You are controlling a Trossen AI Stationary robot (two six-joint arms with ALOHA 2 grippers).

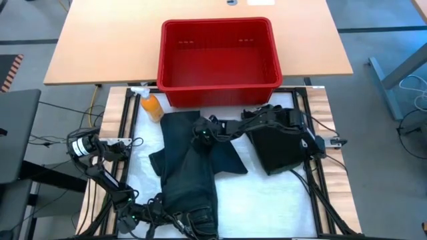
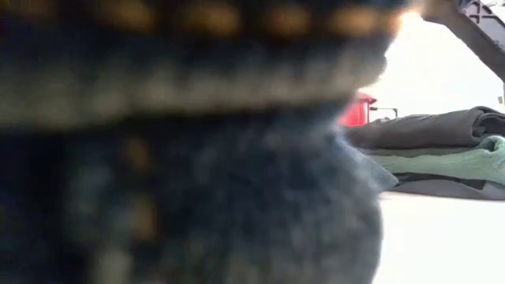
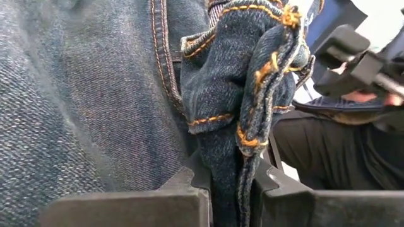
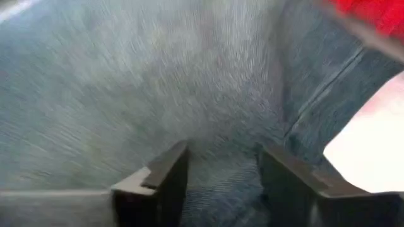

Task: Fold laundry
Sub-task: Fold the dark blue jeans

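Lying along the white-covered table (image 1: pixel 280 200), a pair of dark blue jeans (image 1: pixel 189 170) runs from just in front of the red basket (image 1: pixel 219 53) down to the near edge, with one part spread off to the right at mid-length. The left gripper (image 3: pixel 230 189) is down at the near end of the jeans, its jaws pressed together on a bunched fold of denim with orange stitching; that fold stands up between the two dark fingers (image 3: pixel 183 189) in the left wrist view. The right gripper (image 1: pixel 203 133) reaches in from the right side and sits on the jeans near their far end. Its jaws stand spread, with denim filling the space ahead of them in the right wrist view, and I cannot tell whether they pinch any cloth. To the right of the jeans lies a folded stack of dark garments (image 1: pixel 277 147); the low view shows a grey piece on top of a pale green one. An orange bottle (image 1: pixel 151 107) lies near the basket's left near corner. Denim blocks most of the low view
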